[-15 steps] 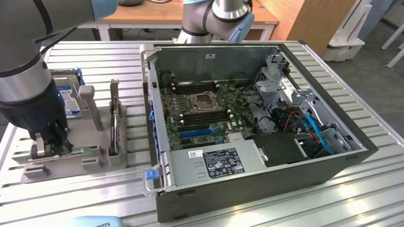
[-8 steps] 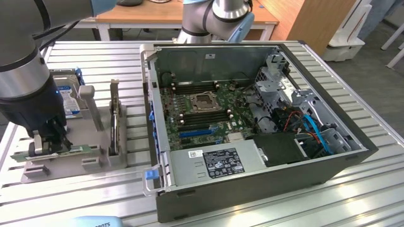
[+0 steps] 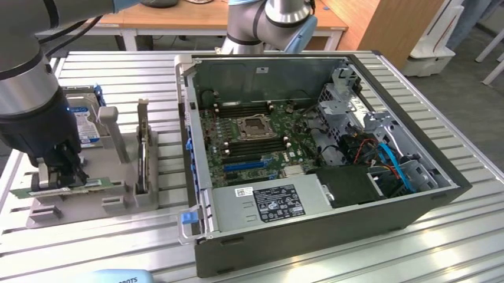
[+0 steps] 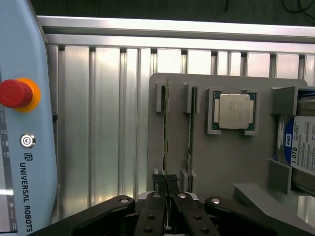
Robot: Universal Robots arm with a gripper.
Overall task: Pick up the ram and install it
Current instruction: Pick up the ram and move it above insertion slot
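The ram (image 3: 96, 184) (image 4: 166, 118) is a thin green stick held on edge above its slot in the grey holder (image 3: 87, 207) (image 4: 226, 162), at the exterior view's left. My gripper (image 3: 60, 175) (image 4: 166, 183) is down over one end of it, and its two dark fingertips are pressed against the stick from both sides. The ram has been lifted out of its slot. A second stick (image 4: 192, 123) stands in the neighbouring slot, just beside my fingers.
The holder also carries a square silver processor (image 4: 235, 111) and a hard drive (image 3: 82, 118) (image 4: 301, 147). The open computer case (image 3: 441, 194) lies to the exterior view's right, with its motherboard (image 3: 244, 127) exposed. A teach pendant (image 4: 19, 123) rests on the slatted aluminium table (image 4: 108, 123).
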